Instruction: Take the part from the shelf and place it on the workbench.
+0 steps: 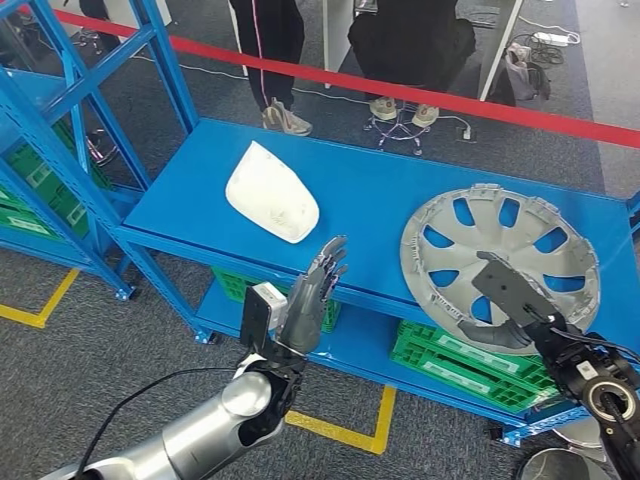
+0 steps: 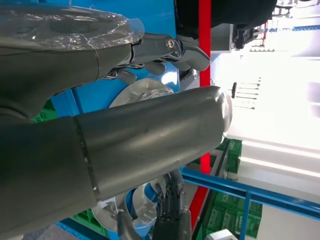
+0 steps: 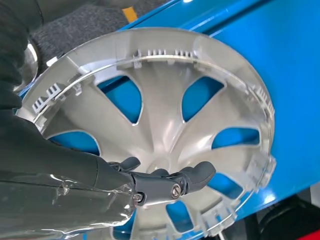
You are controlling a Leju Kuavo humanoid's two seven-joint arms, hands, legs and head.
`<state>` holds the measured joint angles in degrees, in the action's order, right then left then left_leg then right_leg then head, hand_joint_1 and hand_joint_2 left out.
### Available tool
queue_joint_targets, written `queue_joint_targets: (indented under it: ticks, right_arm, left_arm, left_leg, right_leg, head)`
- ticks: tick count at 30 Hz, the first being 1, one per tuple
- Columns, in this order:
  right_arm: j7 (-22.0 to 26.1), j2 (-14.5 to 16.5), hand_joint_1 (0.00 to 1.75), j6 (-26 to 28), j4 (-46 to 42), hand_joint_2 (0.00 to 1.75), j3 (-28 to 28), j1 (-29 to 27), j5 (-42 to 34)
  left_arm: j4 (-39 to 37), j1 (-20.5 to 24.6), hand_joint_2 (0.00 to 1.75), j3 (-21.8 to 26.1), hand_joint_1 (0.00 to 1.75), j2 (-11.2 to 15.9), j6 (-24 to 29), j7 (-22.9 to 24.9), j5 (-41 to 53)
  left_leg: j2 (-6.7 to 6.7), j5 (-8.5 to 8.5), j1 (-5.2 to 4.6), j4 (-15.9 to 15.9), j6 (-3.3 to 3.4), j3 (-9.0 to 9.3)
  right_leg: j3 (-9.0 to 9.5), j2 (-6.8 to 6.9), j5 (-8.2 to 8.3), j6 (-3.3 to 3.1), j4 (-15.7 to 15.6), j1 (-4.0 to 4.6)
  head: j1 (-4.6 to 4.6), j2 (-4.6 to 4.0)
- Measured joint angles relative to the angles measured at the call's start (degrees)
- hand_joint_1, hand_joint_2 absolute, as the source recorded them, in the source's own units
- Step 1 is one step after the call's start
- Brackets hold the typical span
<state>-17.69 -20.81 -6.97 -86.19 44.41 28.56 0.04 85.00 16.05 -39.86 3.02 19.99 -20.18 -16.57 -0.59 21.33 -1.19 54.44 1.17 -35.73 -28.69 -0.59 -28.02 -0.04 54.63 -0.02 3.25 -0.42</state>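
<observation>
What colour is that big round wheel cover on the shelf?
The wheel cover is silver-grey, with the blue shelf visible through its openings; the right wrist view shows it best.

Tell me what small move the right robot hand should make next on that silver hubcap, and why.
Probably draw the open hand back toward the near rim before closing the fingers. The right robot hand already lies over the near part of the silver hubcap, which lies flat on the blue shelf, but the right wrist view shows the fingers stretched across a spoke, not curled around anything.
</observation>
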Motion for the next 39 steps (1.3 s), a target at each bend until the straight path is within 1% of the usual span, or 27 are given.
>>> queue_joint_targets:
  ticks: [5, 10, 17, 27, 39]
  right_arm:
    - [-1.0, 0.0, 0.0, -2.4, 0.9, 1.75, 2.3, 1.0, -1.8]
    - [-4.1, 0.0, 0.0, -5.3, 2.3, 1.75, 5.2, 1.2, -5.8]
    - [-5.0, 0.0, 0.0, -5.4, 4.2, 1.75, 7.9, 1.7, -6.7]
    - [-6.6, 0.0, 0.0, -6.4, 7.0, 1.75, 10.1, 3.4, -8.4]
    - [-4.9, 0.0, 0.0, -5.9, 13.0, 1.75, 11.3, 4.6, -8.2]
  left_arm:
    - [0.0, 0.0, 0.0, 0.0, 0.0, 0.0, -0.2, -0.1, -0.3]
    - [0.0, 0.0, 0.0, 0.0, 0.0, 0.0, -0.4, -0.1, -0.4]
    - [0.0, 0.0, 0.0, 0.0, 0.0, 0.0, 0.0, 0.0, -0.5]
    - [0.0, 0.0, 0.0, 0.0, 0.0, 0.0, 0.7, 0.3, -0.7]
    - [0.4, 0.0, 0.0, 0.0, 0.0, 0.1, 1.3, 0.8, -0.8]
  left_leg:
    - [0.0, 0.0, 0.0, 0.0, 0.0, 0.0]
    - [0.0, 0.0, 0.0, 0.0, 0.0, 0.0]
    - [0.0, 0.0, 0.0, 0.0, 0.0, 0.0]
    - [0.0, 0.0, 0.02, 0.0, 0.0, 0.04]
    - [0.01, 0.1, 0.06, 0.0, 0.03, 0.57]
  right_leg:
    - [0.0, 0.01, 0.0, 0.0, 0.0, 0.0]
    - [0.0, 0.01, 0.0, 0.0, 0.0, 0.0]
    - [-0.01, 0.01, 0.0, 0.0, 0.0, 0.0]
    - [0.02, 0.01, 0.0, 0.0, 0.0, -0.01]
    - [0.54, 0.01, -0.06, 0.0, -0.2, 0.01]
  head:
    - [0.0, 0.0]
    - [0.01, 0.0]
    - [0.0, 0.0]
    - [0.0, 0.0]
    - [-0.01, 0.0]
